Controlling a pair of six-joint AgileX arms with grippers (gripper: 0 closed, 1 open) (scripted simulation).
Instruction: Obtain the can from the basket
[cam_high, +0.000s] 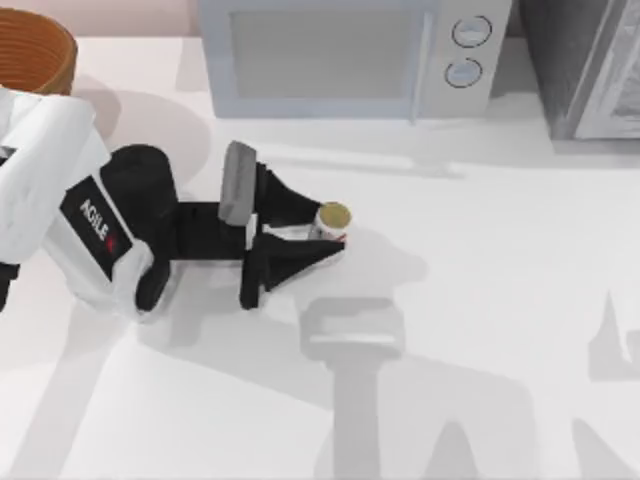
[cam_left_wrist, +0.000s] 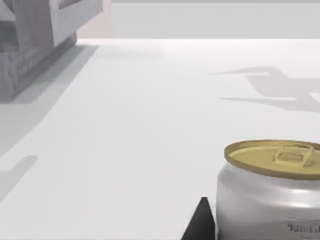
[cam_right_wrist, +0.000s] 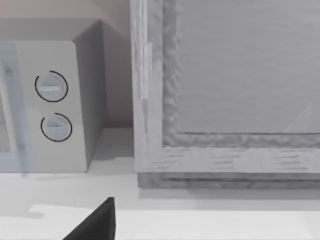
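From above, the left gripper (cam_high: 322, 232) lies low over the white table (cam_high: 480, 300), its black fingers (cam_high: 300, 203) closed against both sides of the small short can with a tan-gold round top and pale side (cam_high: 331, 222), which stands upright on the table near the centre. The left wrist view adds the can's (cam_left_wrist: 270, 190) pull-tab, silvery wall and some print too small to read; one dark fingertip (cam_left_wrist: 199, 225) shows beside it. The large round tan-brown basket with a ribbed orange inside (cam_high: 35, 55) sits at ten o'clock, cut off by the frame's corner, well apart from the can. At twelve o'clock stands a pale grey microwave with two round dials (cam_high: 350, 55), and the right wrist view shows it (cam_right_wrist: 55, 100) beside a grey framed cabinet (cam_right_wrist: 225, 100). Whether the right gripper is open cannot be told.
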